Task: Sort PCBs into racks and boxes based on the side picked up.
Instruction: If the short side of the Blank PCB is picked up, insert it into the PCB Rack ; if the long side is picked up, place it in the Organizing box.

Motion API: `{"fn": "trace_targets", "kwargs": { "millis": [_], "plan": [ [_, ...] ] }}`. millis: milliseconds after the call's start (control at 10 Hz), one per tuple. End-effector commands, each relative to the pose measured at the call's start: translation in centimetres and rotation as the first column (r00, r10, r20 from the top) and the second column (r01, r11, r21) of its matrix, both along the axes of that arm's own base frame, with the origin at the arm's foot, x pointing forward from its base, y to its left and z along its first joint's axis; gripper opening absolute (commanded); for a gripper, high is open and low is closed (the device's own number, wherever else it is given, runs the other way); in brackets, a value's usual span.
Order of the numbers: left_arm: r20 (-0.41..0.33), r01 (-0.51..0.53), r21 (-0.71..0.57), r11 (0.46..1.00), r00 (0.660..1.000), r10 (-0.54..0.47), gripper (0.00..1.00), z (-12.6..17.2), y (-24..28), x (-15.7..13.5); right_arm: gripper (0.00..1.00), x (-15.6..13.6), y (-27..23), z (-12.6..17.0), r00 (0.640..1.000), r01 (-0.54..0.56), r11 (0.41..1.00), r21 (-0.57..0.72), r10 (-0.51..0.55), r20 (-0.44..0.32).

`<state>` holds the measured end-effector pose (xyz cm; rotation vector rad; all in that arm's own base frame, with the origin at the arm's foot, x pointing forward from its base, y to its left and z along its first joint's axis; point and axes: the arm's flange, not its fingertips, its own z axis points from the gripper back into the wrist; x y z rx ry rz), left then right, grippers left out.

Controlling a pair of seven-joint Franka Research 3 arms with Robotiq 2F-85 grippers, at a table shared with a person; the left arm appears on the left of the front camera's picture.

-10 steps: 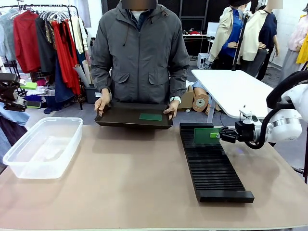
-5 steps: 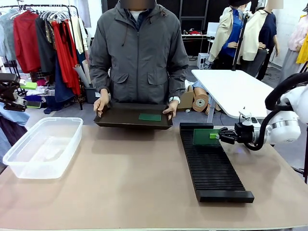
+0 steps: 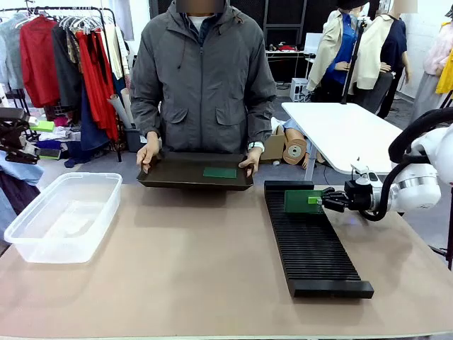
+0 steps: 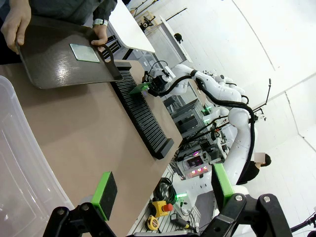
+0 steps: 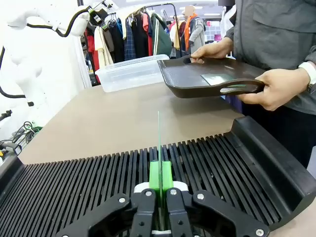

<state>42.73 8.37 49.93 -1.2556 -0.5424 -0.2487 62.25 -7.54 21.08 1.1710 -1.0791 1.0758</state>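
My right gripper [image 3: 327, 200] is shut on a green PCB [image 3: 302, 201], held upright just over the slots at the far end of the long black rack [image 3: 311, 244]. Its wrist view shows that PCB [image 5: 159, 143] edge-on between the green pads [image 5: 154, 177], over the rack [image 5: 74, 187]. A second PCB [image 3: 220, 172] lies flat on a dark tray [image 3: 177, 173] that a person holds with both hands at the far edge. The clear box [image 3: 64, 216] sits at the left. My left gripper [image 4: 163, 190] stands open with nothing between its pads, above the box [image 4: 19, 163].
A white table [image 3: 340, 131] stands beyond the rack at the far right, and a clothes rail [image 3: 64, 57] at the far left. Bare tabletop [image 3: 184, 255] stretches between box and rack. The left wrist view shows the tray [image 4: 54, 64], the rack [image 4: 143, 121] and the right arm [image 4: 217, 94].
My right gripper has lowered the PCB slightly toward the rack's far slots. The person's tray has drifted a little to the left.
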Motion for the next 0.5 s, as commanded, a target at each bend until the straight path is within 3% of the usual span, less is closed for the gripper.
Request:
{"fn": "trace_targets", "kwargs": {
  "millis": [0, 400],
  "plan": [
    [-0.007, -0.001, -0.010, 1.000, 1.000, 0.001, 1.00, 0.2, 0.0, -0.1, 0.00, 0.9, 0.6, -0.1, 1.000, 0.015, 1.000, -0.025, -0.014, 0.021],
    [-0.007, -0.001, -0.010, 1.000, 1.000, 0.001, 1.00, 0.2, 0.0, -0.1, 0.00, 1.5, 1.2, -1.1, 0.999, -0.010, 0.998, -0.069, 0.013, 0.040]
  ]
}}
